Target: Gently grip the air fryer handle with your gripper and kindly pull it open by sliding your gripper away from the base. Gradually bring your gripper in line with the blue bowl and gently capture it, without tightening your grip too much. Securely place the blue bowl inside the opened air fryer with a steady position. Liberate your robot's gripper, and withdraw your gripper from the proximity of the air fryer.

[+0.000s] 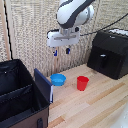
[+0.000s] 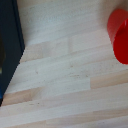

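Gripper [image 1: 61, 52] — aloft mid-desk, fingers parted, empty. Air fryer [image 1: 108, 54], far edge — drawer apparently shut; handle approach pending.

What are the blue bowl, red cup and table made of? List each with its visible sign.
Blue bowl: likely plastic, with smooth, uniform bright colour.
Red cup: likely plastic too, with even red, slightly glossy walls.
Table: pale wood, or a wood-look surface, showing plank seams and grain.
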Tool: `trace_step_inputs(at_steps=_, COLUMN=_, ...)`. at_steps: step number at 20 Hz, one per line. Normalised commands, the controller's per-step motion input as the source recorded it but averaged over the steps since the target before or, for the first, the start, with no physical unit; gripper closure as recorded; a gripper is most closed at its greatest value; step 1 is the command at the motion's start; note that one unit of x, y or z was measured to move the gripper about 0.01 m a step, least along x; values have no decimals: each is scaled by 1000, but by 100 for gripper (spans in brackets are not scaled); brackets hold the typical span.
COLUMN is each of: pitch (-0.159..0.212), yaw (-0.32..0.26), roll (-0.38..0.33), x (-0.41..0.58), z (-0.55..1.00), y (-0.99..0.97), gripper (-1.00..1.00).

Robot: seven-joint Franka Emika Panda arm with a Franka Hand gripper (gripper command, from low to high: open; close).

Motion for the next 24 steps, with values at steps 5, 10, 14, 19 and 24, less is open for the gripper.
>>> trace_step_inputs(at_steps=5, pitch=0, yaw=-375, roll=0, x=0, z=-62, y=-21, gripper=-100)
trace_step_inputs(at_steps=10, pitch=0, yaw=-375, roll=0, x=0, z=-31, y=-29, gripper=-100)
trace_step_inputs(at_steps=14, pitch=0, yaw=-375, roll=-4, x=3, z=-15, y=-24, gripper=-100)
trace_step_inputs(at_steps=19, pitch=0, yaw=-375, roll=-63, x=31, z=0, y=-24, gripper=-100)
trace_step_inputs(at_steps=24, pitch=0, yaw=-364, roll=-166, x=66, z=-4, y=-15, gripper=-100)
